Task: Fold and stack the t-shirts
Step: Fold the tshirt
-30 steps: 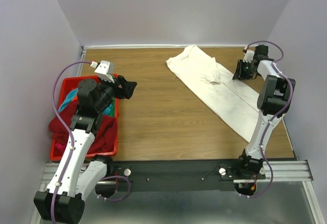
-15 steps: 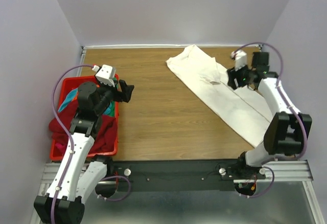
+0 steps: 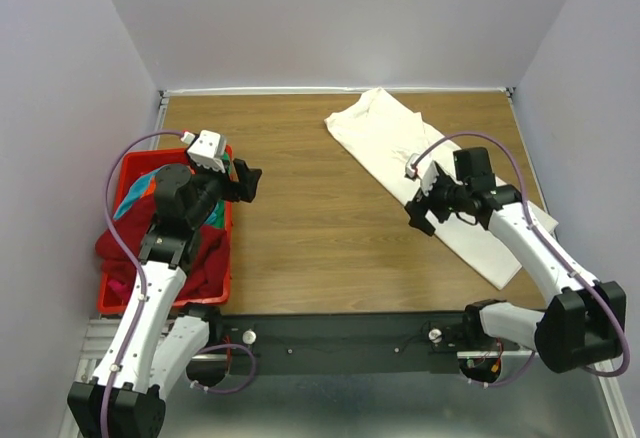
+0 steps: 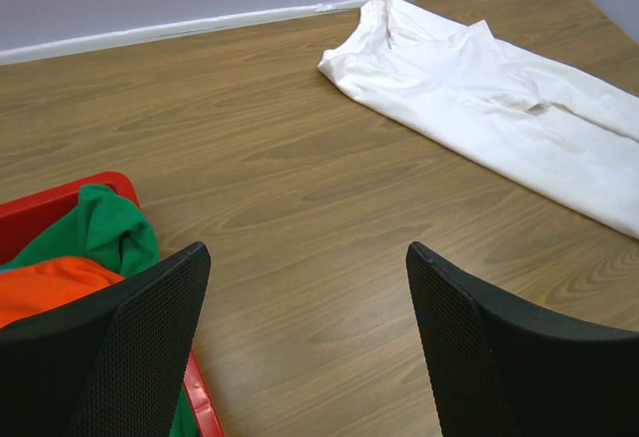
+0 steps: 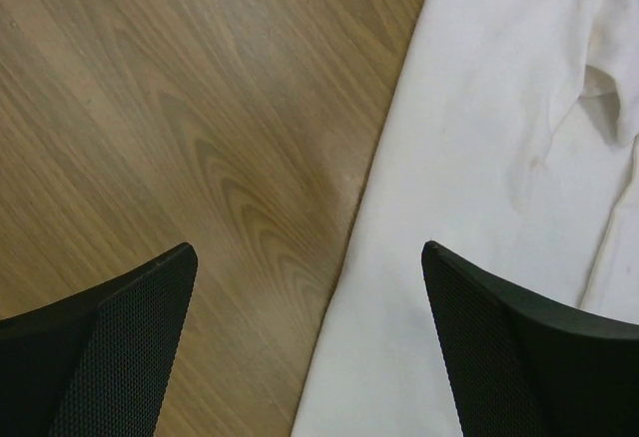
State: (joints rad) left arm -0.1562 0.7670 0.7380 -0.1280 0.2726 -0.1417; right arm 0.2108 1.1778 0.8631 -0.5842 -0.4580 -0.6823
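Observation:
A large white t-shirt [image 3: 400, 148] lies folded into a long strip running diagonally over the right half of the table; it also shows in the left wrist view as the white t-shirt [image 4: 499, 108]. My right gripper [image 3: 420, 210] hangs open above that shirt's left edge [image 5: 479, 158], nothing between its jaws. My left gripper [image 3: 248, 183] is open over bare wood beside the basket. Green [image 4: 105, 227] and orange [image 4: 50, 287] t-shirts lie in the basket, and a dark red one [image 3: 200, 258] drapes over its rim.
The red plastic basket [image 3: 110, 293] sits at the table's left edge, under my left arm. Purple walls close in the table on the left, far and right sides.
My right gripper has left the far right corner, swung toward the near side over the white shirt's left edge and opened wide. My left gripper has drifted slightly and opened a little more.

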